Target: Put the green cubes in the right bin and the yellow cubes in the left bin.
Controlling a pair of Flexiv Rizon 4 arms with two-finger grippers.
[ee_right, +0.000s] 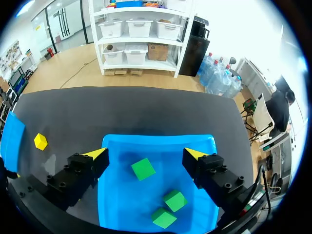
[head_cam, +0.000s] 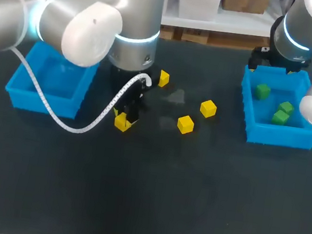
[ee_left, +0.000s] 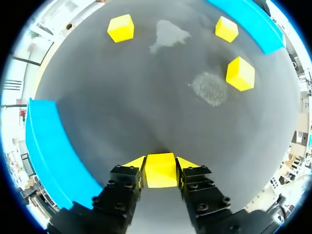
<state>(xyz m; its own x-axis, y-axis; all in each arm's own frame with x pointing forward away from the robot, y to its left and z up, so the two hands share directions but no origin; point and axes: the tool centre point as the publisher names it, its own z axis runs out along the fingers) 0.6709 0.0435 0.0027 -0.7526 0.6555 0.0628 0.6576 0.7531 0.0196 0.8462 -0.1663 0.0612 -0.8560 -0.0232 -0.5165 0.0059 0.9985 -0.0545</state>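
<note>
Beside the left bin [head_cam: 15,96], the left end effector [ee_left: 161,165] grips a yellow cube [ee_left: 161,173] on the surface [head_cam: 190,203], likely next to be lifted over that bin's wall; the right end effector [ee_right: 146,155] hangs wide over the right bin [ee_right: 156,140].

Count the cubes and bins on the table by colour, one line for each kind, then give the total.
Yellow cubes: 4
Green cubes: 3
Blue bins: 2
Total: 9
</note>
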